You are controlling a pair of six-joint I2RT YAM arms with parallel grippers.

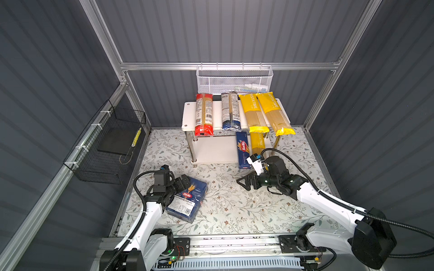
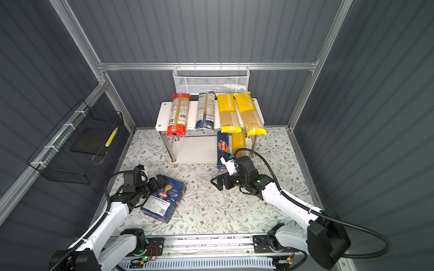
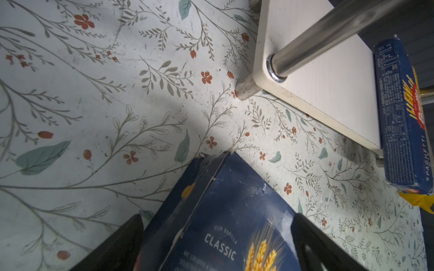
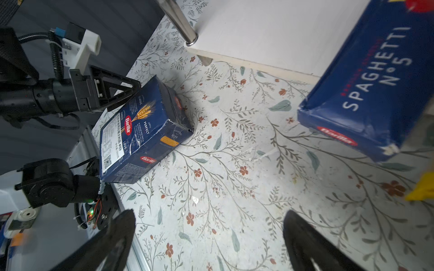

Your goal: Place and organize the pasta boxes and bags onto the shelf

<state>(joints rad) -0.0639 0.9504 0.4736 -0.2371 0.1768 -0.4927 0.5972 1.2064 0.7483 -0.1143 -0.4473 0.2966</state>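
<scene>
Floral mat (image 1: 234, 206), left side: wide Barilla box (image 1: 187, 203) sits tilted, well apart from shelf (image 1: 187, 112), left gripper (image 1: 184, 185) wide open at the box, right gripper (image 1: 243, 183) gaping empty; lift level, clear chrome post (image 1: 191, 147), seat on bare lower board (image 1: 211, 150).

Narrow box (image 4: 366, 77): "Barilla", "SPAGHETTI N°5"
</scene>
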